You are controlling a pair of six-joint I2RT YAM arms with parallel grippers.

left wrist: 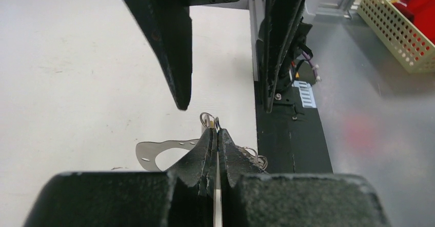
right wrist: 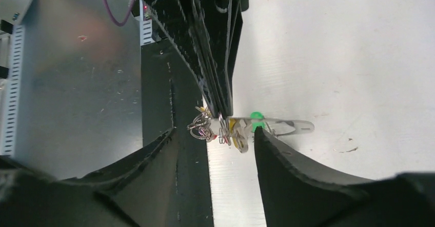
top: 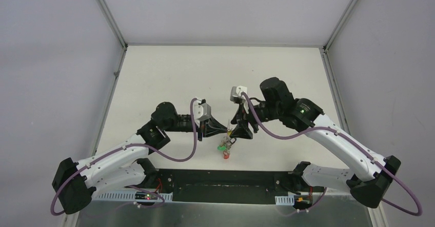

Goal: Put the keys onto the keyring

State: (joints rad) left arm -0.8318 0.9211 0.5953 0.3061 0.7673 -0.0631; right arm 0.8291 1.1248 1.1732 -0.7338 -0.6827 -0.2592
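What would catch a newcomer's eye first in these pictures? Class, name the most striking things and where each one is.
Two arms meet nose to nose near the table's front edge, at its middle. Between them the left gripper, shut, pinches a bunch of keys with a green tag and a red tag, while the right gripper stands open on either side of it.

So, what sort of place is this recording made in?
Probably a robot lab test cell: a white table boxed in by plain grey panels, two white-and-black robot arms bolted at its near edge, and a yellow perforated basket beside it.
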